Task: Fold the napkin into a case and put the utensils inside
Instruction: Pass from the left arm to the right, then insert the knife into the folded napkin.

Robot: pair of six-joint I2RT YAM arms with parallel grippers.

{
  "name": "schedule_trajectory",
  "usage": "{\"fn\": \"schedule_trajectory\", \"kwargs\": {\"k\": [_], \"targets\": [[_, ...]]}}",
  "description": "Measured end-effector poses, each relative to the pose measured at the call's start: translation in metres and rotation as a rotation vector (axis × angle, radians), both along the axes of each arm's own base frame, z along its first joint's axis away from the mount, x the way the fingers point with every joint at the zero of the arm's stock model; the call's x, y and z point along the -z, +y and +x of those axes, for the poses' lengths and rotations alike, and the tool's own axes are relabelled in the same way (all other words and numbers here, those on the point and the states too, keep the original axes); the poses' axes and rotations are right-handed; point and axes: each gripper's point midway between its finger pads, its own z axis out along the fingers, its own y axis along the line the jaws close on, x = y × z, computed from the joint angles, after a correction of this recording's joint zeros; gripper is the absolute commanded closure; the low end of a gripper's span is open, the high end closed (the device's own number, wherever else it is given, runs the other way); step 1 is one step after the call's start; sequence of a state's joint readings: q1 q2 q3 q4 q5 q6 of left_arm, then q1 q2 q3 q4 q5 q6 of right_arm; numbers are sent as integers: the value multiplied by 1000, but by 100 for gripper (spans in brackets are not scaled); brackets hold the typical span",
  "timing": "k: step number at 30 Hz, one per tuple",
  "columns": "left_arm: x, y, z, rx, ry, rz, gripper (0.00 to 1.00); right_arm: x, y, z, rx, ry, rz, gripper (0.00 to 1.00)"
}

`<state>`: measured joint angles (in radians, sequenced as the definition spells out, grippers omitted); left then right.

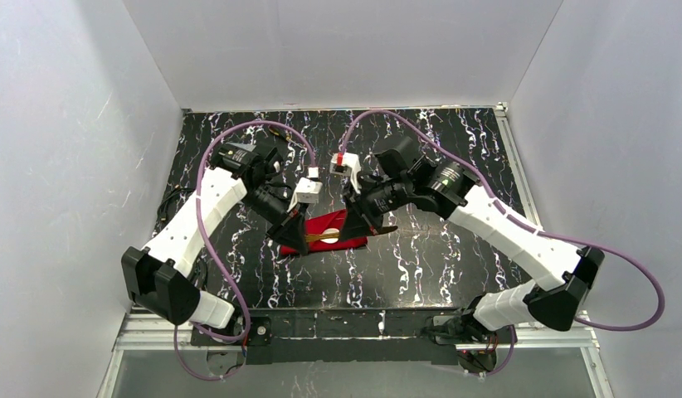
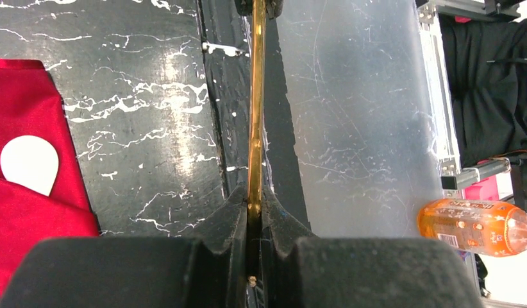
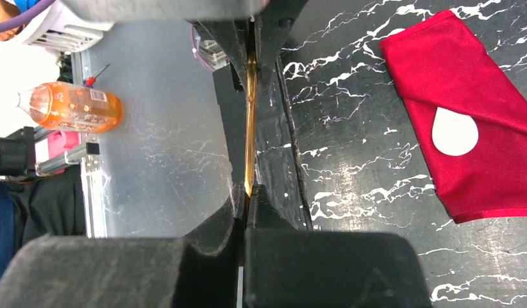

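Left wrist view puts the left gripper (image 2: 254, 206) with its jaws pinched together on one end of the yellow-gold utensil (image 2: 256, 115). The slim shaft runs straight ahead from those fingertips to the right gripper (image 3: 248, 192), which the top view shows clamped partway along the utensil. A two-handed hold like this reads as a hand-over or a re-grip, probably so that one arm ends up holding the piece by a tip and can aim the free end at the pocket. Off to the left of the left gripper's fingers, and to the right of the right gripper's, the red napkin (image 2: 30, 90) lies on the black marbled table (image 2: 152, 128), already folded into the case. The white plastic spoon (image 2: 29, 164) sits in it, with its bowl poking out from under the diagonal fold and its handle hidden, so one utensil seems done and this gold one remains. Farther out, beyond the table edge, lies an orange bottle (image 2: 472, 226).
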<state>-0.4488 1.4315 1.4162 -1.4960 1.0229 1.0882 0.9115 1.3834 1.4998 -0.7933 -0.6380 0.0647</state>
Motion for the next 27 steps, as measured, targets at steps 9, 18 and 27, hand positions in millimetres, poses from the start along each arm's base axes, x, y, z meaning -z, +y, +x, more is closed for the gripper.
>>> {"fn": "schedule_trajectory", "kwargs": {"k": [9, 18, 27], "targets": [[-14, 3, 2, -102, -7, 29, 2, 2, -12, 18, 99, 21, 56, 99], [2, 29, 47, -386, -127, 69, 2, 99, -44, 43, 245, 42, -192, 99], [72, 60, 116, -522, -121, 184, 31, 165, -59, 66, 257, 71, -356, 99]]}}
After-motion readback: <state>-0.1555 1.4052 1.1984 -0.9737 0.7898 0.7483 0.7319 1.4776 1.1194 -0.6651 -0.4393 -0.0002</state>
